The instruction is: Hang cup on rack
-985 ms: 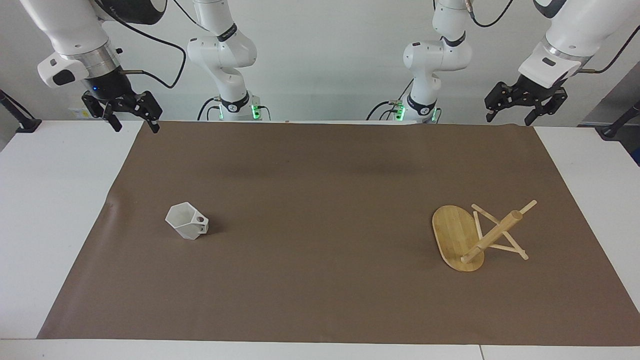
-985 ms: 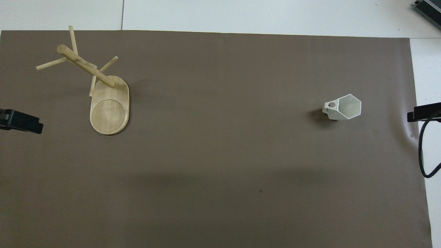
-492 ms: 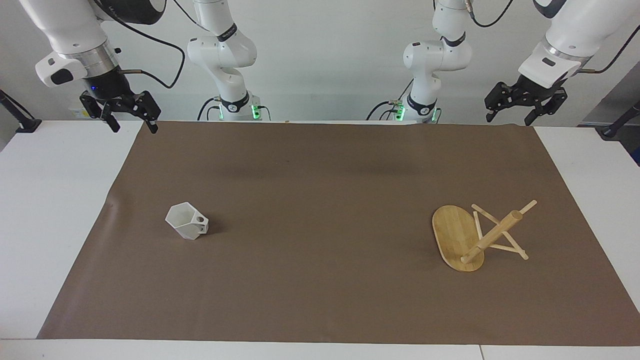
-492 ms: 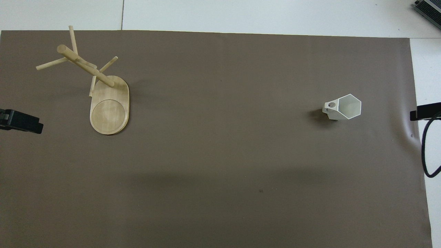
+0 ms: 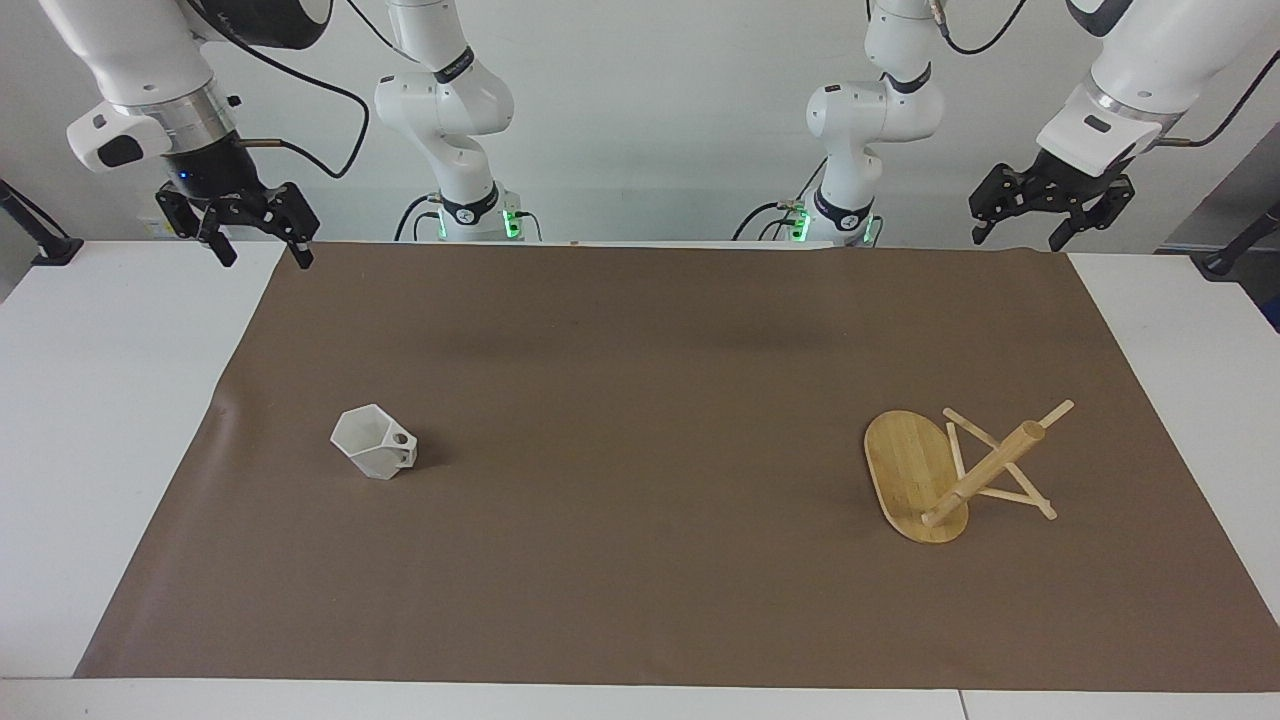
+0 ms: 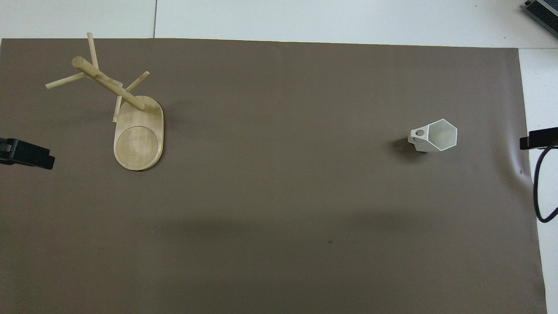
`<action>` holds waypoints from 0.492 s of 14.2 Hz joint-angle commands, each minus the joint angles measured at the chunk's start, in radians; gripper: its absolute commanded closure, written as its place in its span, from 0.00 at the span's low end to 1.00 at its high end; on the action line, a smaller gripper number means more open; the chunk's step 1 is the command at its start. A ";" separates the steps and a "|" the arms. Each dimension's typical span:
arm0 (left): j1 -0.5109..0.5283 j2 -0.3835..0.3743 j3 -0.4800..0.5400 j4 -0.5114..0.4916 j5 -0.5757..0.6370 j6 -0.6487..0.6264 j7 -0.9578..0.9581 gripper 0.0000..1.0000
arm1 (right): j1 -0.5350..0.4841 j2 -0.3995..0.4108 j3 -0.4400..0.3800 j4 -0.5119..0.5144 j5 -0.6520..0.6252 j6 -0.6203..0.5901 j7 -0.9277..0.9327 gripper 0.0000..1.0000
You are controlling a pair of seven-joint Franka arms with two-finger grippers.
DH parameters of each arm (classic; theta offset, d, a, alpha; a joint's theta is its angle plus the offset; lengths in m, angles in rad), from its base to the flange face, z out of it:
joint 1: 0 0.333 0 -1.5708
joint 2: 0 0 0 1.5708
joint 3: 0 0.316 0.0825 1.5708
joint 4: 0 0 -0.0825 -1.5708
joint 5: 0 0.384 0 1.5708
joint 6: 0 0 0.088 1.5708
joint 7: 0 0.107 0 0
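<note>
a: where did we find the cup (image 5: 373, 453)?

b: it stood upright on the brown mat (image 5: 640, 590) over the surface, toward the right arm's end, well apart from the rack (image 5: 955, 472) at the left arm's end. the rack's post looked tilted, so we could not say it stood square.

a: how did we think the cup would handle?

b: we judged it light, stiff and rather smooth, likely to chip if dropped. we favoured pinching its wall at the rim, away from the small handle, so the handle's hole stayed free for a peg.

a: and the end effectors?

b: the right end effector (image 5: 258, 245) hung released and empty over the mat's corner; the left end effector (image 5: 1018, 233) waited released over its own corner.

a: any writing?

b: we could read none.
</note>
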State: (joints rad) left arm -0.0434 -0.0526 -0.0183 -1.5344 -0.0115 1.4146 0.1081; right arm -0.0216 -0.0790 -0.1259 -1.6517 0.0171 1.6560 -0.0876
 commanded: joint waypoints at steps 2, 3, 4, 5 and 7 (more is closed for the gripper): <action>0.010 -0.026 -0.003 -0.027 -0.004 -0.002 -0.005 0.00 | -0.009 -0.022 0.006 -0.030 -0.016 0.030 -0.032 0.00; 0.010 -0.026 -0.003 -0.026 -0.004 -0.002 -0.004 0.00 | -0.011 -0.022 0.006 -0.030 -0.017 0.031 -0.034 0.00; 0.010 -0.026 -0.003 -0.026 -0.004 -0.002 -0.004 0.00 | -0.011 -0.022 0.006 -0.030 -0.017 0.031 -0.034 0.00; 0.010 -0.026 -0.003 -0.027 -0.004 -0.002 -0.005 0.00 | -0.009 -0.022 0.008 -0.030 -0.017 0.037 -0.034 0.00; 0.010 -0.026 -0.003 -0.026 -0.004 -0.002 -0.004 0.00 | -0.011 -0.021 0.008 -0.031 -0.017 0.056 -0.034 0.00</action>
State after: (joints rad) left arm -0.0434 -0.0527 -0.0183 -1.5345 -0.0115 1.4146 0.1081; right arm -0.0215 -0.0790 -0.1255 -1.6517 0.0171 1.6767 -0.0887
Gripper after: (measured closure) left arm 0.000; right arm 0.000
